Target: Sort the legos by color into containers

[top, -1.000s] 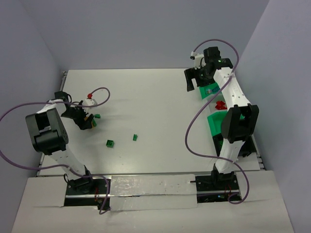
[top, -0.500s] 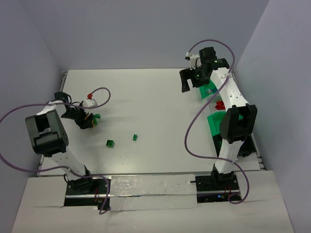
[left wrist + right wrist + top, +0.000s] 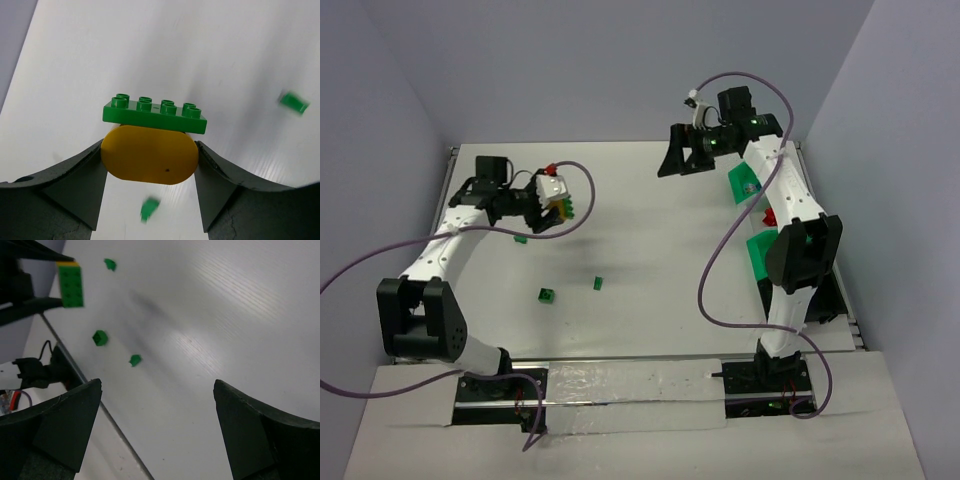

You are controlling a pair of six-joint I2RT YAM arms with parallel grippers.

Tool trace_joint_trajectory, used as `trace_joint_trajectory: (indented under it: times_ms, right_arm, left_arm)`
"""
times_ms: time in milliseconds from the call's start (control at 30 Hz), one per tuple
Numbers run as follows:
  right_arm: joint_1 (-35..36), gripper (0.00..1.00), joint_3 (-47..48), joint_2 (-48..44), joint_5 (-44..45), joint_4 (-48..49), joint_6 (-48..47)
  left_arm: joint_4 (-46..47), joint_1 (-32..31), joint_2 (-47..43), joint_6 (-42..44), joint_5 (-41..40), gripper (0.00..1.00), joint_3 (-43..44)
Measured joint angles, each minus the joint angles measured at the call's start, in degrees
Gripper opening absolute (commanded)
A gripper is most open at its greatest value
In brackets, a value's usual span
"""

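My left gripper (image 3: 552, 200) is lifted above the table's left side and is shut on a yellow piece (image 3: 148, 155) with a green lego plate (image 3: 155, 112) on top of it. The stack also shows in the right wrist view (image 3: 70, 284). My right gripper (image 3: 680, 160) is open and empty, held high over the far middle of the table. Three small green legos lie on the table (image 3: 520, 238), (image 3: 548, 294), (image 3: 598, 283). Bright green containers stand at the right edge (image 3: 744, 182), (image 3: 760, 252). A red lego (image 3: 772, 215) lies between them.
Purple cables loop from both arms over the table. The right arm's links hide part of the containers. Grey walls stand close on the left, back and right. The loose green legos also show in the right wrist view (image 3: 100, 337), (image 3: 134, 360), (image 3: 110, 263).
The left arm has risen from the table's left side and swung right, carrying the yellow and green stack. The right gripper has moved left, away from the containers.
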Motion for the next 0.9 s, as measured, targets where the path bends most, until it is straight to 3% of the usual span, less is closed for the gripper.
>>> trace_joint_trajectory:
  times_ms: [133,400,900]
  right_arm:
    - [3.2,1.00,3.7,2.1,-5.4,3.4,4.2]
    - [8.3,1.00,3.9,5.4,-9.1,5.0,8.6]
    - [10.7,0.93,4.0,9.6,-10.9,5.2,10.4]
  left_arm:
    - [6.4,-8.9,0.8,-7.8,0.9,0.35,1.3]
    - [15.0,-18.0,5.6,-17.5,0.5,0.34,4.8]
    - [19.7,-21.2,8.7,-22.4,-1.0,0.30,7.6]
